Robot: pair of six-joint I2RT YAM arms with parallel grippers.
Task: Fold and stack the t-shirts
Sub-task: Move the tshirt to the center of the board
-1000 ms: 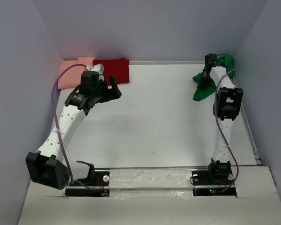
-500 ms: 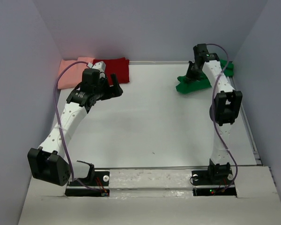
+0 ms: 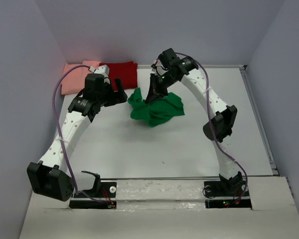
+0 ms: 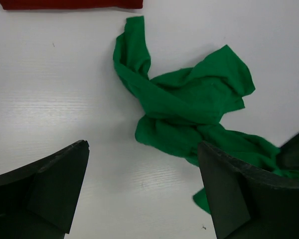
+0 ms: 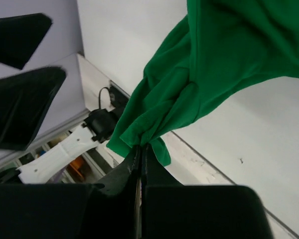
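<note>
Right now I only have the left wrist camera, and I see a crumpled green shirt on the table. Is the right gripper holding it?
Observer: Yes. Its wrist camera shows the right gripper shut on a bunched fold of the green shirt.
Operator: Where are the other shirts?
Observer: Overhead, the dark red shirt lies folded at the far left, with the salmon-pink shirt beside it.
Operator: And where am I?
Observer: The left gripper hovers open just this side of the red one, left of the green.

The green t-shirt (image 3: 157, 109) lies crumpled in a loose heap on the table (image 3: 189, 144) (one bunched end drawn upward). At the far left, the dark red t-shirt (image 3: 123, 73) lies folded flat, touching the salmon-pink t-shirt (image 3: 72, 85) beside it.
</note>
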